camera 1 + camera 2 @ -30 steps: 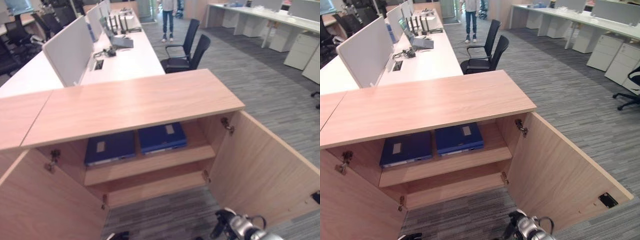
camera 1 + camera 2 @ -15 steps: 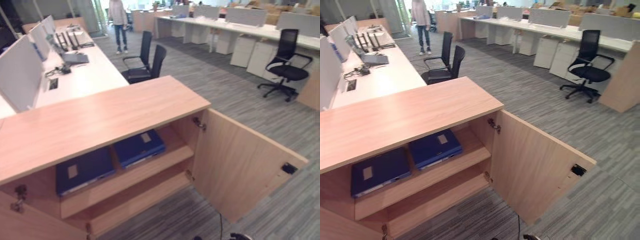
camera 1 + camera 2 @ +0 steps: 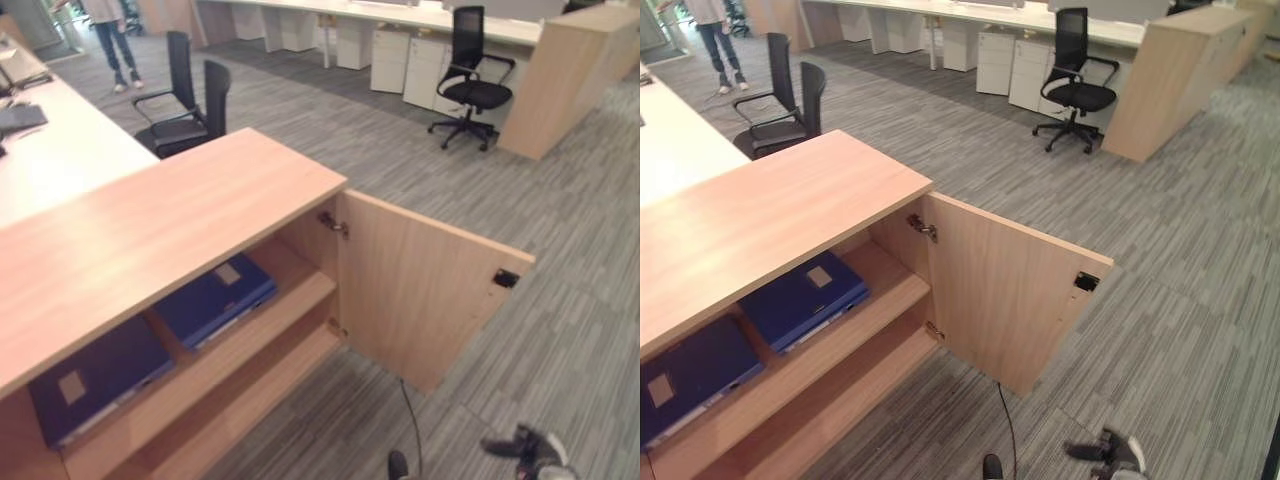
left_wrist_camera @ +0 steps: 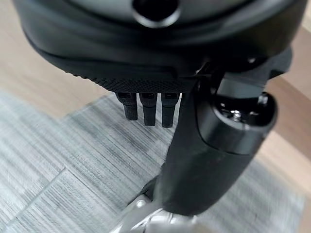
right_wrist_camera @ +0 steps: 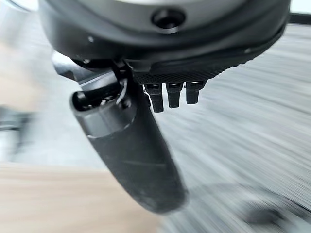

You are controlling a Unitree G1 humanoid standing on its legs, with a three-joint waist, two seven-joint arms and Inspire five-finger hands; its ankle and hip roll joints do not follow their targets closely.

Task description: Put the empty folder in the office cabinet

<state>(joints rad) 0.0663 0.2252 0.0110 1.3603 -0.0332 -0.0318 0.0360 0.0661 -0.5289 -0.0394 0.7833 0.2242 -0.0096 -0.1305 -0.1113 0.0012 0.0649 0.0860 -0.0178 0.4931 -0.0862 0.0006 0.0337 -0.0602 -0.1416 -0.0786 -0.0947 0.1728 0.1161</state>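
Left eye view, cabinet door [image 3: 420, 285] ajar, carpet [image 3: 560, 330] beyond

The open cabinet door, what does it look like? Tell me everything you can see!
The cabinet door is a flat panel that looks like light wood, the same as the cabinet it belongs to. It stands wide open, upright, swung out over the grey striped carpet. A small metal hinge joins it to the cabinet near the top, and another sits lower down. A little dark fitting shows near its outer top corner. Neither hand touches it.
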